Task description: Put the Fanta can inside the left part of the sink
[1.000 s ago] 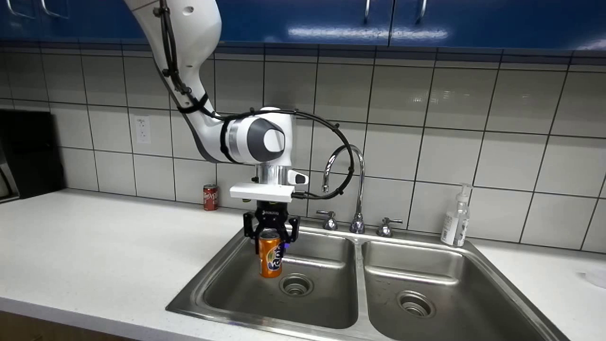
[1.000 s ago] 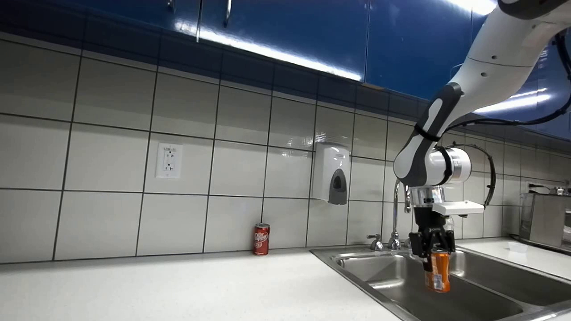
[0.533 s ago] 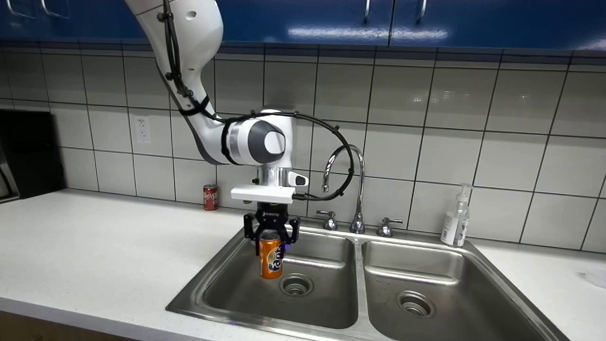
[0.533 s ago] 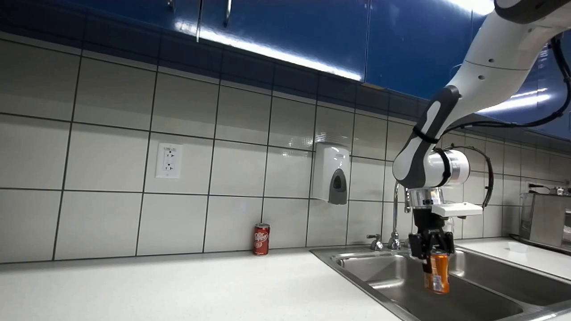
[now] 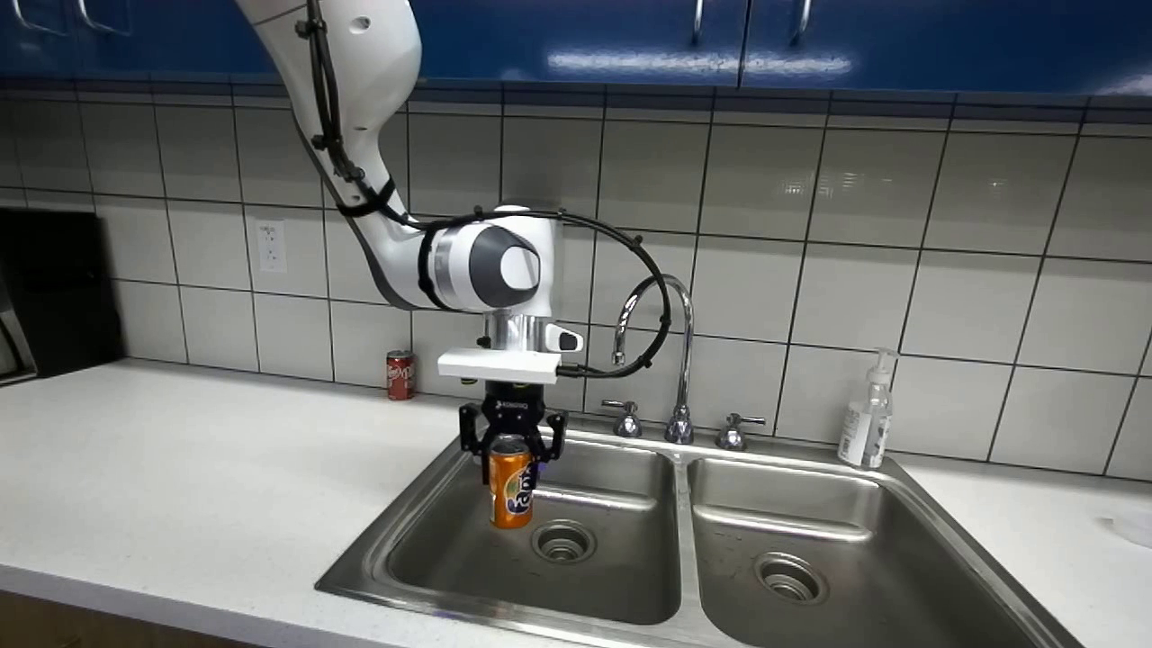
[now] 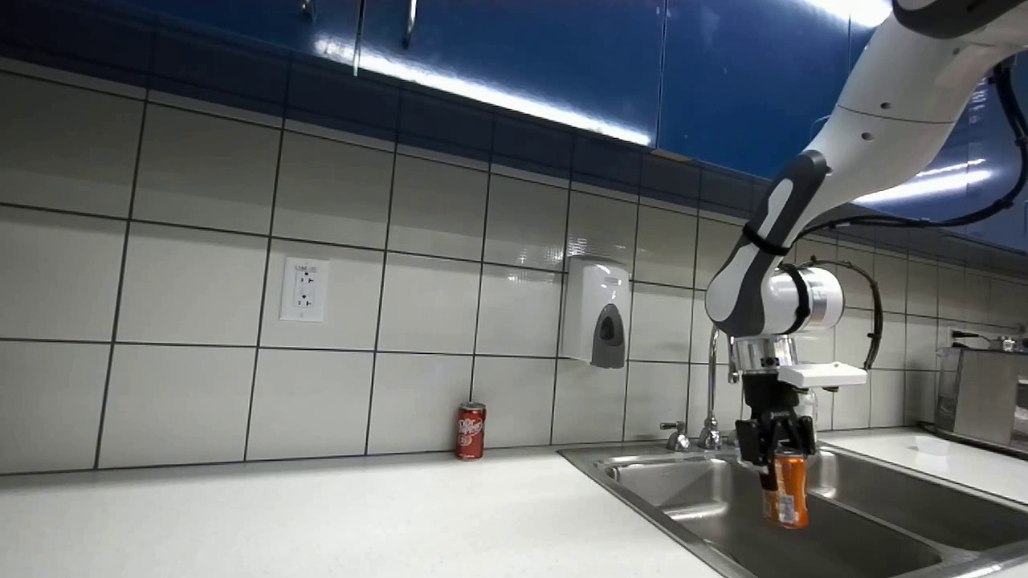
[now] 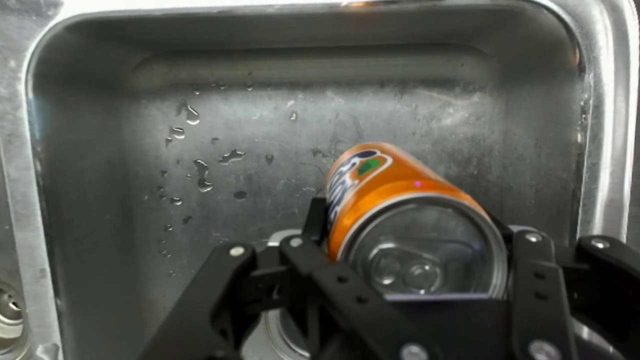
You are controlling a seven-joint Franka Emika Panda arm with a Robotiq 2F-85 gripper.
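The Fanta can (image 5: 511, 499) is orange with a silver top. My gripper (image 5: 511, 470) is shut on its upper part, a finger on each side. Seen in both exterior views, the can hangs upright within the outline of the left part of the sink (image 5: 612, 589), just left of its drain (image 5: 564, 541). From the wrist view, the can (image 7: 395, 175) shows its top and part of its label between the fingers, with the steel basin floor (image 7: 260, 125) behind it. The can's bottom is clear of that floor.
The twin basin (image 5: 855, 621) lies to the right, past a divider (image 5: 686, 549). A curved faucet (image 5: 687, 360) with two handles rises behind the sink. A soap bottle (image 5: 867, 418) stands at the back right. Against the tiles on the white counter (image 5: 225, 468) is a red can (image 5: 400, 376).
My gripper and the can in it have drifted very slightly left in both exterior views. The grip looks the same throughout.
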